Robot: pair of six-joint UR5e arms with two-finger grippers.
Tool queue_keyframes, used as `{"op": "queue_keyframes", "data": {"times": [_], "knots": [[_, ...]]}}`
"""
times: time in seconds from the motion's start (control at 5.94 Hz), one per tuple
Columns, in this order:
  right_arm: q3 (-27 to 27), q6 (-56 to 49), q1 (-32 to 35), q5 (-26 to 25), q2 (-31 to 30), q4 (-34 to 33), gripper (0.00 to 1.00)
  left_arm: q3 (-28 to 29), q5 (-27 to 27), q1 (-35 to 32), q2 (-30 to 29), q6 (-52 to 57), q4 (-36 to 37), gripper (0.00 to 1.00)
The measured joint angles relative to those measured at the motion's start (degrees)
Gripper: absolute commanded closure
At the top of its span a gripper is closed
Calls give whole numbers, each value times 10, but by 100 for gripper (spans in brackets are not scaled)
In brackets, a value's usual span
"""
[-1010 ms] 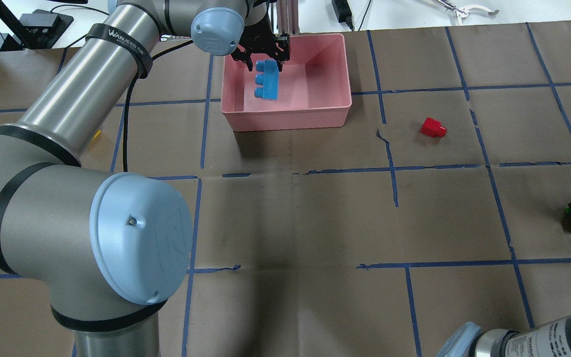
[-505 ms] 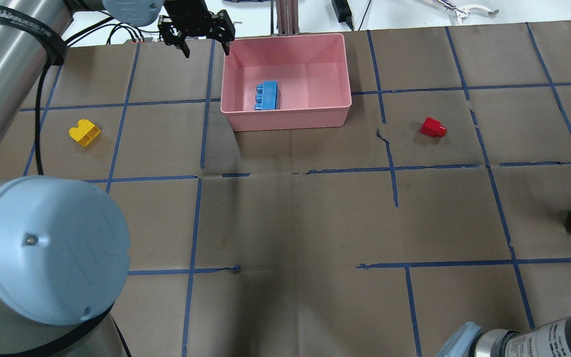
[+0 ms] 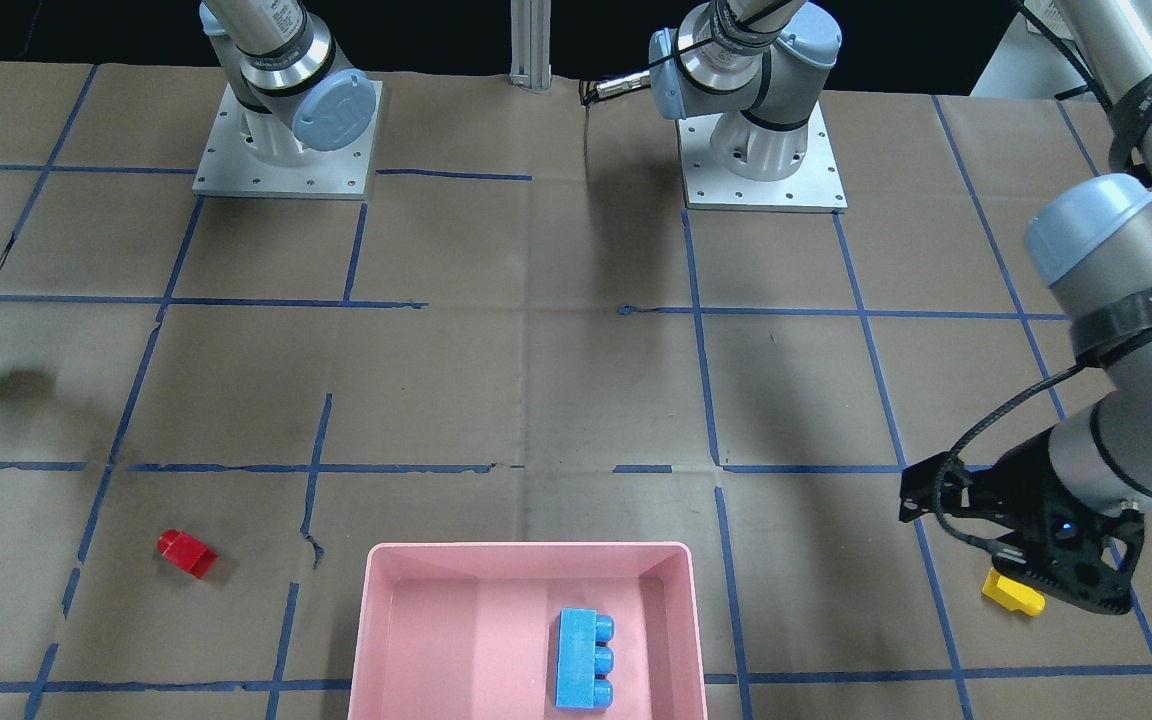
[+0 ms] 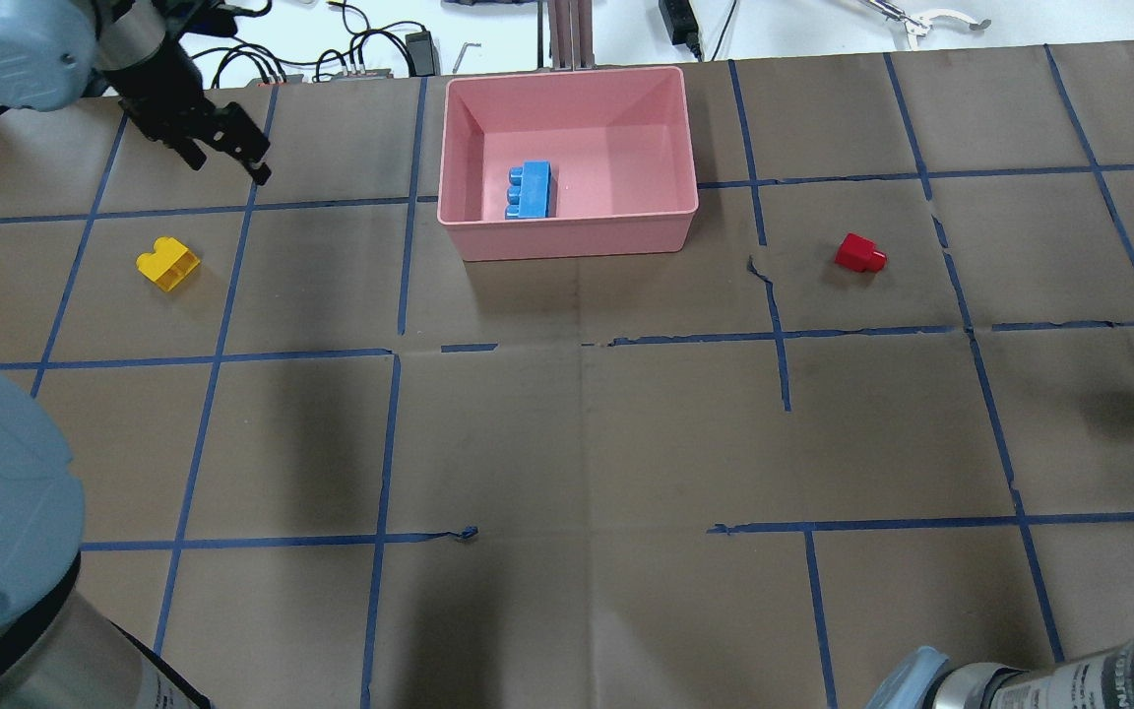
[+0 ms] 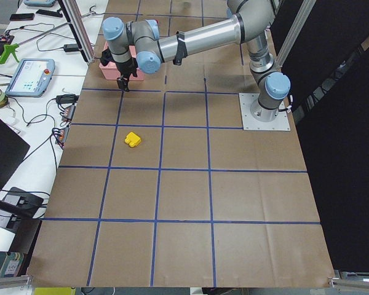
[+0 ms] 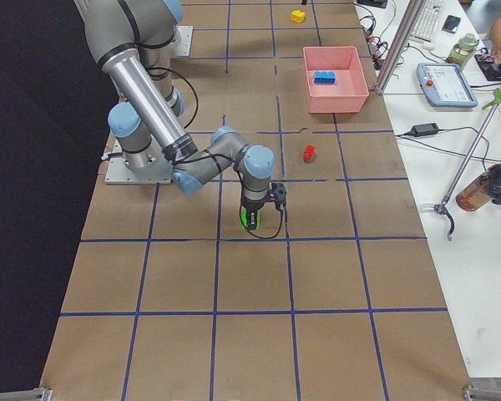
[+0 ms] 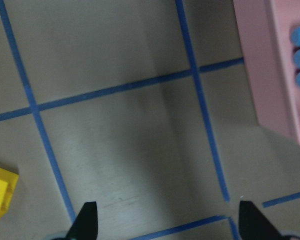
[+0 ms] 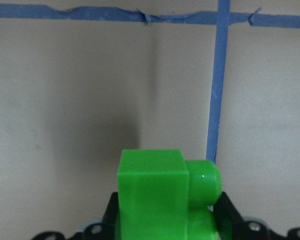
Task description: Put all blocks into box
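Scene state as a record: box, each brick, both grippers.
box: pink box, far side of the table, centre
in box: blue brick, lying on the floor of the box
on table: yellow brick on the robot's left of the box; red brick on its right
left gripper: open, empty, near the yellow brick, not touching it
right gripper: shut on green brick, held off the table
not yet in box: yellow, red, green
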Motion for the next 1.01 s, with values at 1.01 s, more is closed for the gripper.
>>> {"op": "queue_keyframes", "data": {"times": [1.01], "knots": [[-380, 433, 376, 46, 101, 254, 57, -37, 26, 98, -111, 196, 192, 1]]}}
